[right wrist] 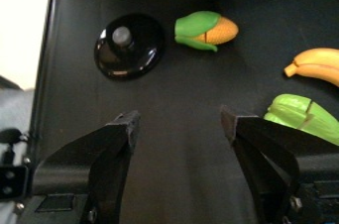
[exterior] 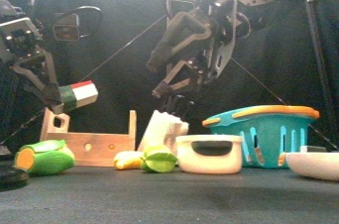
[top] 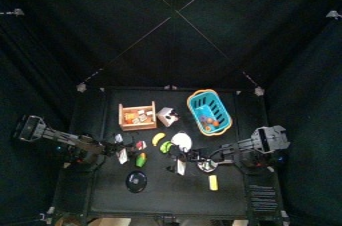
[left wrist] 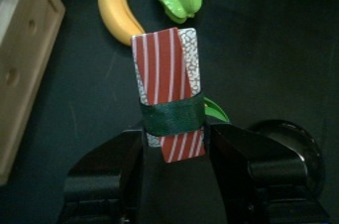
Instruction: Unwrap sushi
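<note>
The sushi (left wrist: 169, 77) is a red-and-white striped piece on white rice with a dark green band around it. My left gripper (left wrist: 179, 141) is shut on it at the banded end. In the front view the sushi (exterior: 79, 93) hangs above the table's left side, over the wooden crate (exterior: 93, 145). In the top view the left gripper (top: 118, 154) is left of centre. My right gripper (right wrist: 179, 129) is open and empty above the bare table top. In the front view it (exterior: 169, 94) hangs mid-table, apart from the sushi.
Toy corn (right wrist: 205, 28), a black lid (right wrist: 130, 48), a banana (right wrist: 318, 64) and a green vegetable (right wrist: 307, 117) lie on the table. A blue basket (exterior: 259, 129), a white pot (exterior: 212, 155) and a white bowl (exterior: 315, 164) stand at the right.
</note>
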